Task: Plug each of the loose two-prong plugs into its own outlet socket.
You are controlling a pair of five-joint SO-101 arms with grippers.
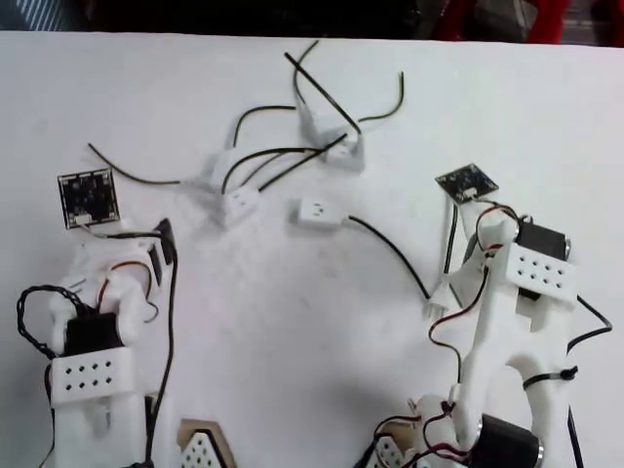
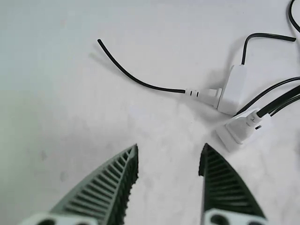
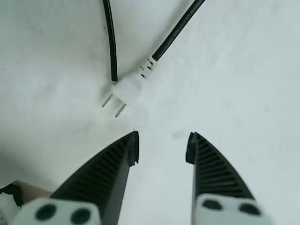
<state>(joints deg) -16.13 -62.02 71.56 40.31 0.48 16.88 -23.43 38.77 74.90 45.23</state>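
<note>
A loose white two-prong plug [image 3: 123,92] on a black cable lies on the white table just ahead of my right gripper [image 3: 161,144], which is open and holds nothing. In the high view this plug [image 1: 434,304] lies beside the right arm [image 1: 517,265], and its cable runs toward the circuit board ahead of that arm. My left gripper [image 2: 168,154] is open and empty. It sits short of two white socket blocks [image 2: 233,89] [image 2: 236,132], each with a plug [image 2: 204,93] seated in it. From above, the left gripper [image 1: 163,242] is at the left.
A cluster of white sockets [image 1: 239,203] [image 1: 341,146] and tangled black cables [image 1: 292,151] lies at the table's back middle. Small dark circuit boards [image 1: 88,197] [image 1: 466,181] sit ahead of each arm. A tan block [image 1: 200,444] is at the front edge.
</note>
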